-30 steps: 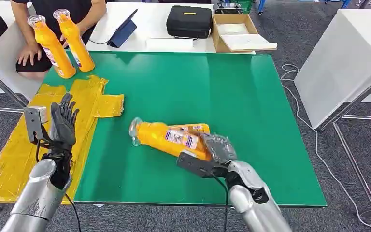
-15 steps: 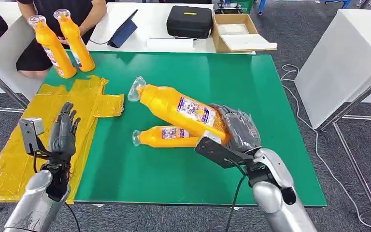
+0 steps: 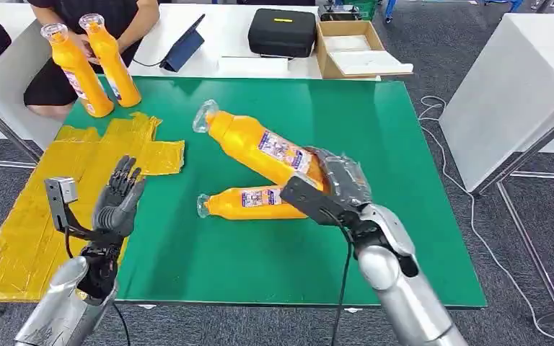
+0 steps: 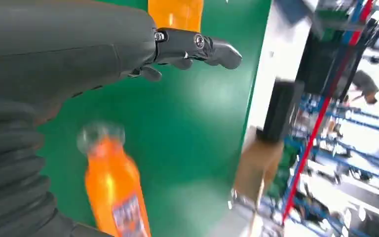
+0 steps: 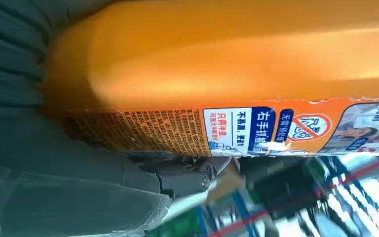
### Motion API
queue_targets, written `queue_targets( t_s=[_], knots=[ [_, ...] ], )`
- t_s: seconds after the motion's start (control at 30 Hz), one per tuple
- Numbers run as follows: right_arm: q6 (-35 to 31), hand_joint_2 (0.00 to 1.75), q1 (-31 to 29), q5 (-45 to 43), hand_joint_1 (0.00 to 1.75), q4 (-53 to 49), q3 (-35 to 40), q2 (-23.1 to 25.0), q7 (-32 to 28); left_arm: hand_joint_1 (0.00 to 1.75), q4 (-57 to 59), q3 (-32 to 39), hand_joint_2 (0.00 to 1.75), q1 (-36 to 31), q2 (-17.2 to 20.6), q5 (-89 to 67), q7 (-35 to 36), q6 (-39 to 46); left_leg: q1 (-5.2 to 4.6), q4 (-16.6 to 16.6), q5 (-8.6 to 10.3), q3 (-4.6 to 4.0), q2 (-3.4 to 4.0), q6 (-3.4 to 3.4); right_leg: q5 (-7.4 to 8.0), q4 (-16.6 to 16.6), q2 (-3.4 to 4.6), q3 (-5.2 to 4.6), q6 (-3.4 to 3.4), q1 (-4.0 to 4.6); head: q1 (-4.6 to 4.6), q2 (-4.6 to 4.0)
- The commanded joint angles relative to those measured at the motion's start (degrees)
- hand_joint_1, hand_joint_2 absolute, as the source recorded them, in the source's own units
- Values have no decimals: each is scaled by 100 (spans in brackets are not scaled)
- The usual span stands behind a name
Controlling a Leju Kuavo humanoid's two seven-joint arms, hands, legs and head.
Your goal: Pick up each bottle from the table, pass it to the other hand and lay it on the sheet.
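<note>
From the head view you see the right hand [image 3: 340, 180] wrapped around the base of a tall orange plastic bottle with a clear cap and a printed label [image 3: 260, 148], lifted off the green table top [image 3: 375, 137] and tilted, its cap toward ten o'clock. Just under it a second orange bottle lying on its side [image 3: 249, 203] rests on the green, cap toward nine o'clock. At ten o'clock on the table two more upright orange bottles [image 3: 94, 65] stand beside the crumpled yellow plastic sheet [image 3: 79, 162], with a person's hand [image 3: 86, 49] behind them. Your left hand [image 3: 119, 202] is raised over the sheet's edge, fingers apart, holding nothing.

The left wrist view gives you that hand's thumb and dark fingers [image 4: 192, 44] spread over the green surface, with a blurred orange bottle and its clear cap [image 4: 111, 187] beyond the palm and another orange shape past the fingertips; which bottle is which you cannot tell here.

The right wrist view brings you what the head view cannot: the held bottle's label [image 5: 256, 128] at close range, white and blue panels with small print, pressed against the grey fingers [image 5: 187, 177].
</note>
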Motion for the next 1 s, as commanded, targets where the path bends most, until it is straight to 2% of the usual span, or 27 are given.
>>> queue_targets(
  t_s=[0.03,0.3,0.77,1.0],
  knots=[
    [56,175,-782,-4,175,1792,894,875,-81,0,-1339,-556,175,507,5,776,195,-20,-4,-3,-17,27,7,-9,-12,7,25,17,-4,-7,0,0],
    [229,175,-850,211,175,1790,1551,1150,36,0,-1414,-547,175,353,-424,724,238,261,-4,-1,-17,23,-14,-12,-24,10,5,15,-9,-9,0,0],
    [303,175,-958,95,175,1916,1730,1297,201,0,-1390,-573,175,128,-699,471,285,443,-6,-1,-17,18,-27,-13,-27,10,-3,14,-9,-9,0,0],
    [438,175,-839,146,175,1980,2196,1504,259,0,-1397,-405,175,-35,-881,127,248,652,-3,-1,-19,21,-25,-15,-28,11,-1,16,-10,-7,2,0]
  ],
)
